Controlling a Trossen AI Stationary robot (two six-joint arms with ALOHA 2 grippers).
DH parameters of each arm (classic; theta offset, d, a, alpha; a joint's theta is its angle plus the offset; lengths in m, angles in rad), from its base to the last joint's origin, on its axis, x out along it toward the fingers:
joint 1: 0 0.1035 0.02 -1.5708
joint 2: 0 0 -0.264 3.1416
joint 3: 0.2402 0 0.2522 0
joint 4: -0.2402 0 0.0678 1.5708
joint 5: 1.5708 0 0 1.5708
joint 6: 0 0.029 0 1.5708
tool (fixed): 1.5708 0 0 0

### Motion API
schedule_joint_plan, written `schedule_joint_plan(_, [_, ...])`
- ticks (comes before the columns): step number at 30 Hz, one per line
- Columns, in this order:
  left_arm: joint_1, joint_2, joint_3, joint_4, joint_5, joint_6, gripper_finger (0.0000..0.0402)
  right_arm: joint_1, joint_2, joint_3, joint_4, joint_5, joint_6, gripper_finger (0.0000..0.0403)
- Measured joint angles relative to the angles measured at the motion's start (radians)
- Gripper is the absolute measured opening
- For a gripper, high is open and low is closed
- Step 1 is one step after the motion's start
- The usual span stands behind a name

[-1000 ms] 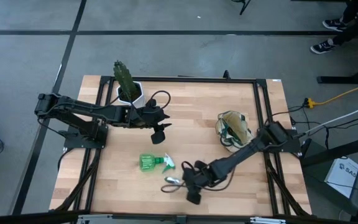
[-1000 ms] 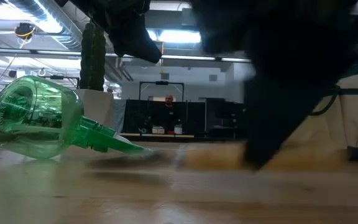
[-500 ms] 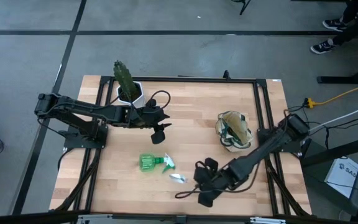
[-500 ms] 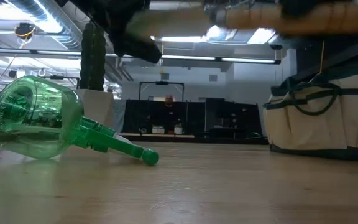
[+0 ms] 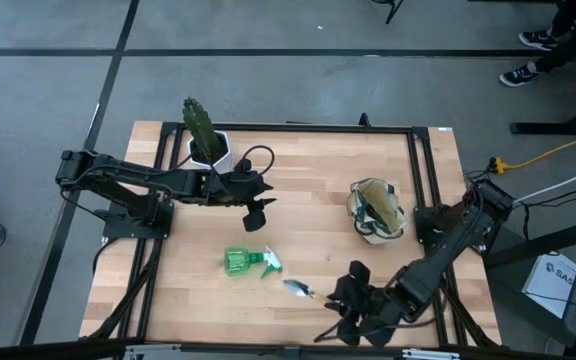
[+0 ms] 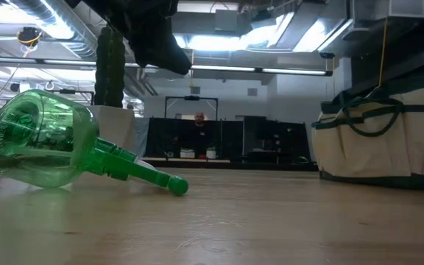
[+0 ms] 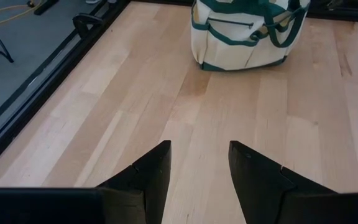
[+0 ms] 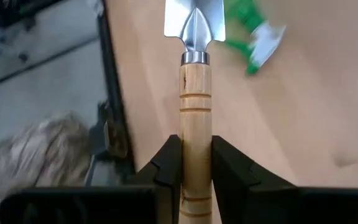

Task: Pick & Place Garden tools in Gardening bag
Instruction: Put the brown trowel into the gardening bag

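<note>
My right gripper (image 5: 340,300) is near the table's near edge, shut on a metal trowel with a wooden handle (image 8: 194,93). Its blade (image 5: 298,288) points toward the green spray bottle (image 5: 248,262), which lies on its side on the table and also shows in the low view (image 6: 50,140). The cream gardening bag with green trim (image 5: 376,210) stands at the right. My left gripper (image 5: 258,208) is open and empty above the table's middle, left of the bag (image 7: 241,31). The shears and the thin tool are out of view. My right gripper pinches the trowel's wooden handle (image 8: 194,134) between its two fingers, on the handle's half away from the blade. The fingers come from the table's right and lie along the handle, with the blade (image 8: 194,22) sticking out ahead. The trowel is lifted clear of the table.
A cactus in a white pot (image 5: 206,140) stands at the far left, behind my left arm. A black frame (image 5: 423,180) runs around the table top. Bare wood lies between the spray bottle and the bag.
My right gripper has risen from the table with the trowel and gone toward the table's right and near edges. The trowel is now lifted clear, its blade still pointing left. The spray bottle has stayed in place.
</note>
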Motion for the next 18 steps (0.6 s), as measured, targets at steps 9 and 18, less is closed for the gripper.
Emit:
schedule_joint_plan(9, [0.0,0.0,0.0,-0.001,0.0,0.0,0.0157,0.036,0.0,0.001,-0.002,0.244,0.095,0.0062])
schedule_joint_plan(18, [0.0,0.0,0.0,0.0,0.0,0.0,0.0157,-0.028,0.0,0.001,0.003,0.264,0.116,0.0062])
